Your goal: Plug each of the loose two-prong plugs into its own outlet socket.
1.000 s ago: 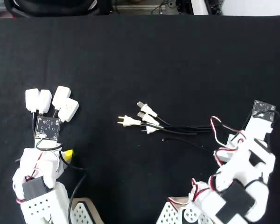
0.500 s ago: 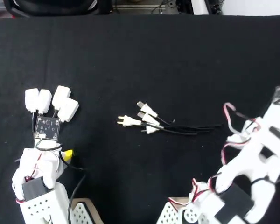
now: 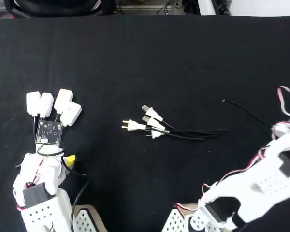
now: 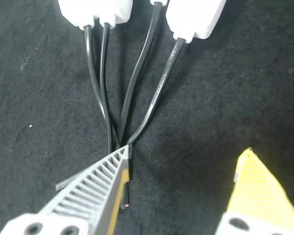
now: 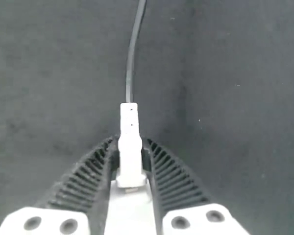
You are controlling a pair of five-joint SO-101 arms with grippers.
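We saw the right fingers clenched on a white two-prong plug, one ribbed finger on each side of its body. Its black cord ran straight away from them over the black worktop. In the high view, the right arm lay low at the worktop's right edge, and the held cord trailed toward the middle, apart from the other cords. The other loose plugs lay bunched near the centre of the worktop, prongs pointing toward the left side, their cords gathered into one strand behind them. The four white outlet sockets sat close together on the left side, well apart from those plugs. The left fingers were released, one grey and one yellow, spread wide and grasping nothing. The grey tip sat right at the spot where the sockets' black leads crossed; we could not tell whether it touched them. The left arm lay just behind the sockets, nearer the worktop's front edge.
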